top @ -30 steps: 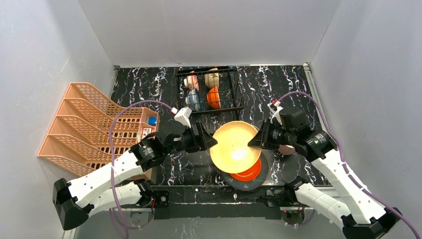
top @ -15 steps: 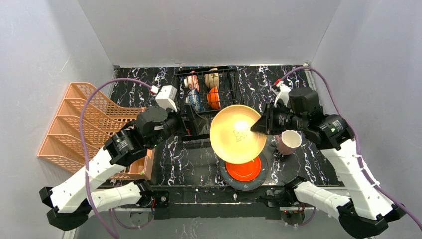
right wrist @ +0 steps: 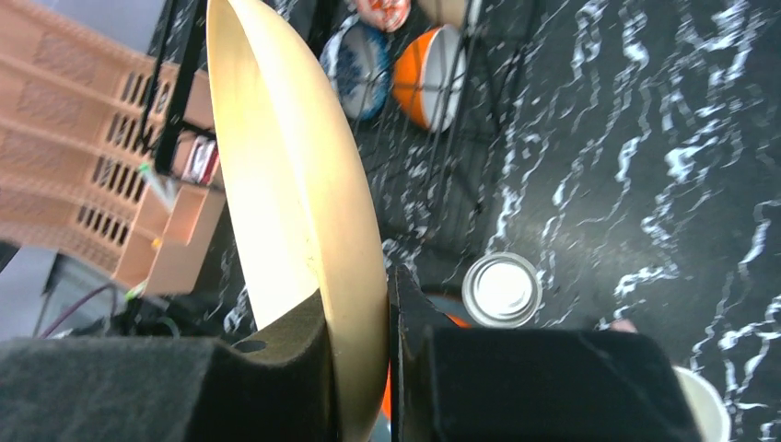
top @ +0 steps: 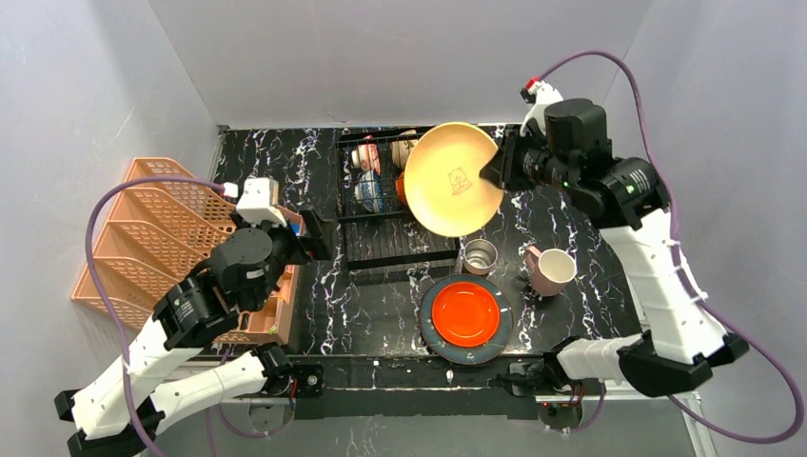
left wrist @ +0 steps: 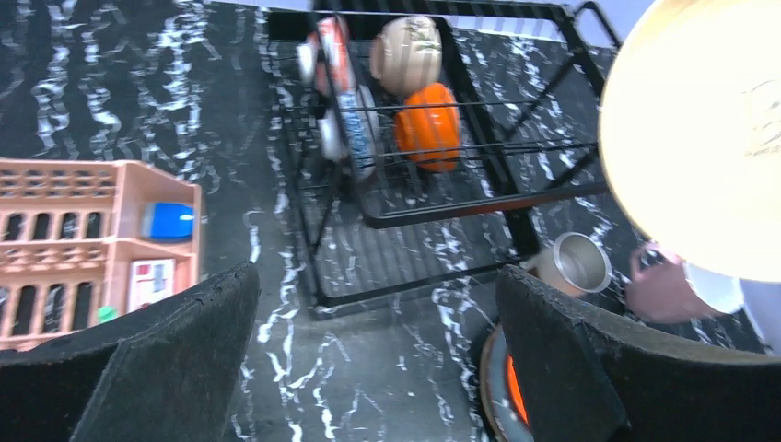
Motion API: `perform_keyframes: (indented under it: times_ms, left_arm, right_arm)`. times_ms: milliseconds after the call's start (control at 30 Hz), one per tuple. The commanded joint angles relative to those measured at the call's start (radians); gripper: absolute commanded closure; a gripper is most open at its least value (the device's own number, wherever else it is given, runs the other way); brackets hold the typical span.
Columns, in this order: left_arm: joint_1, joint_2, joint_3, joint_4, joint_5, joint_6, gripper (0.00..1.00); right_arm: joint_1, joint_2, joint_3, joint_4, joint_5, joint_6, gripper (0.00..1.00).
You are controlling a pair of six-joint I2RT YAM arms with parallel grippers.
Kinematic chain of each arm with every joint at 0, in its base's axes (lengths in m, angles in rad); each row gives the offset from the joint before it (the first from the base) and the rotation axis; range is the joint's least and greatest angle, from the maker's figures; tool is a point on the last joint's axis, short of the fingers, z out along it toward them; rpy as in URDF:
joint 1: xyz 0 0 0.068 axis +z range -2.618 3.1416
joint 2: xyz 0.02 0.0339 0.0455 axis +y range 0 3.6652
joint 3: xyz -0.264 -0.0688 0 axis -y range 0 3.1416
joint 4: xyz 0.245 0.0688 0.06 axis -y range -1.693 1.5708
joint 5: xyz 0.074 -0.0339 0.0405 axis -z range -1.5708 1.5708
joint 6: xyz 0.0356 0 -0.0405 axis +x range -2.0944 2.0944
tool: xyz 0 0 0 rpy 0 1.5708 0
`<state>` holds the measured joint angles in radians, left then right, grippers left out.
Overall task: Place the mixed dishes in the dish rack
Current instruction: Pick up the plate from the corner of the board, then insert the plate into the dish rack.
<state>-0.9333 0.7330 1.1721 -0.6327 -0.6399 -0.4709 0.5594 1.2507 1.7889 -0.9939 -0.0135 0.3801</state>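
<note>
Left gripper (left wrist: 376,281): jaws spread wide, empty, facing the dish rack (left wrist: 479,204). Yellow plate (top: 453,179): aloft, tilted face up, by the rack's right end, rim pinched by right gripper (right wrist: 387,290). Likely rigid, glossy, breakable; could pivot in a rim grip.

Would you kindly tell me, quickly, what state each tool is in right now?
Left tool: open, holding nothing.
Right tool: shut on the rim of the yellow plate.

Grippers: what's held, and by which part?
Right gripper pinches the yellow plate by its rim. Left gripper is open, holding nothing.
</note>
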Motion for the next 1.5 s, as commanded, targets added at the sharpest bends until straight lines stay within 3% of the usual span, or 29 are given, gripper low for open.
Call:
perform_keyframes:
  times_ms: [0, 200, 367, 633, 800, 867, 933, 1000, 1067, 1367, 1467]
  left_arm:
    - [-0.002, -0.071, -0.088, -0.025, -0.183, 0.026, 0.02]
    - [-0.002, -0.100, -0.198, -0.018, -0.203, 0.020, 0.02]
    - [-0.002, -0.076, -0.232, -0.042, -0.202, 0.021, 0.02]
    - [-0.002, -0.084, -0.313, -0.068, -0.203, -0.007, 0.02]
    - [-0.002, -0.083, -0.319, -0.064, -0.197, -0.010, 0.02]
    - [-0.002, -0.075, -0.318, -0.064, -0.198, -0.008, 0.02]
    - [-0.002, -0.067, -0.316, -0.066, -0.196, -0.006, 0.02]
    - [-0.002, -0.063, -0.315, -0.067, -0.196, -0.007, 0.02]
    - [-0.002, -0.067, -0.317, -0.068, -0.193, -0.008, 0.02]
    - [-0.002, -0.074, -0.318, -0.063, -0.186, -0.003, 0.02]
    - [-0.003, -0.069, -0.319, -0.060, -0.179, 0.001, 0.02]
  right_arm:
    - [0.006, 0.078, 0.143, 0.044, 0.185, -0.042, 0.99]
    - [0.022, 0.232, 0.380, -0.013, 0.414, -0.086, 0.99]
    - [0.125, 0.341, 0.524, -0.037, 0.656, -0.132, 0.99]
    - [0.331, 0.410, 0.500, 0.114, 1.022, -0.274, 0.99]
    - [0.457, 0.407, 0.357, 0.478, 1.294, -0.578, 0.99]
    - [0.493, 0.394, 0.238, 0.788, 1.392, -0.813, 0.99]
    - [0.514, 0.370, 0.078, 1.237, 1.448, -1.134, 0.99]
    - [0.527, 0.373, -0.008, 1.572, 1.482, -1.400, 0.99]
    - [0.530, 0.395, -0.016, 1.643, 1.503, -1.481, 0.99]
    - [0.564, 0.434, -0.029, 1.684, 1.555, -1.496, 0.99]
    - [0.571, 0.457, -0.045, 1.855, 1.579, -1.625, 0.99]
